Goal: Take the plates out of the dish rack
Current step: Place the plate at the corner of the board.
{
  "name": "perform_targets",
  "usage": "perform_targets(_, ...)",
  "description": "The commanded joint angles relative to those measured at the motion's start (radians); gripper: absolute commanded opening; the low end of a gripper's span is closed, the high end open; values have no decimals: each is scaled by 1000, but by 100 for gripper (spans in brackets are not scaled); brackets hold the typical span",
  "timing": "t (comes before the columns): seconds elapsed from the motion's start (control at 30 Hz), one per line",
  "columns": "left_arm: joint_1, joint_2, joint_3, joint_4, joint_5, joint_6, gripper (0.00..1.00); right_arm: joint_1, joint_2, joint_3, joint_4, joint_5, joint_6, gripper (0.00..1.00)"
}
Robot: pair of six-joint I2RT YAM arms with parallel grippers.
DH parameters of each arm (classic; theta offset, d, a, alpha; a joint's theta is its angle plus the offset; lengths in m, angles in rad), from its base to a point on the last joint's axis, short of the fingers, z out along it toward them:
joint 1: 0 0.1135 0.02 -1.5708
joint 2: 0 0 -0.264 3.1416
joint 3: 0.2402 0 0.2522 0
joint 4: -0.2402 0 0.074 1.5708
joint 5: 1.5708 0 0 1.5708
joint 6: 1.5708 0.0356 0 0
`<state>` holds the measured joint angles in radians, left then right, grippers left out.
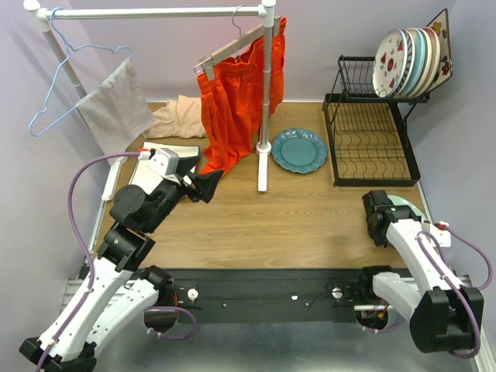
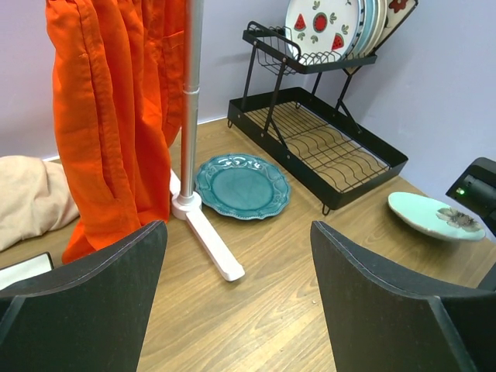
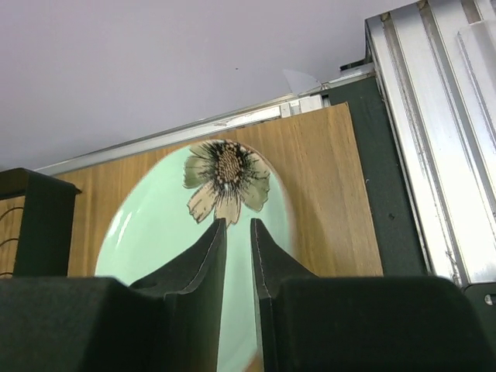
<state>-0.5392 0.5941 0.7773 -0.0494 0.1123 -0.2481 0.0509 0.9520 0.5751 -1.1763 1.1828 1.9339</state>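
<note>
Though it lies flat on the wooden counter [image 1: 294, 217], the pale mint round plate with a brown flower [image 3: 147, 232] is mostly hidden under the right arm [image 1: 411, 240] from above. More round plates [image 1: 403, 60] overlap upright in the black wire dish rack [image 1: 370, 155], only the front face showing; a teal scalloped plate [image 1: 299, 149] lies nearby. The right jaws hang over the mint plate, narrowly parted, gripping nothing visible. The left jaws gape wide, empty, raised.
</note>
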Motion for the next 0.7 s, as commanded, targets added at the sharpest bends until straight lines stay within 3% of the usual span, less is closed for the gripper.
perform_targets(0.0, -5, 0, -4, 10, -8, 0, 84, -6, 50, -20, 15, 69, 100, 28)
perform_targets(0.4, -7, -11, -4, -3, -46, 6, 84, -5, 178, 57, 69, 34, -48, 30)
perform_targets(0.67, -7, -4, -6, 3, -33, 1, 84, -5, 136, 199, 303, -51, -623, 30)
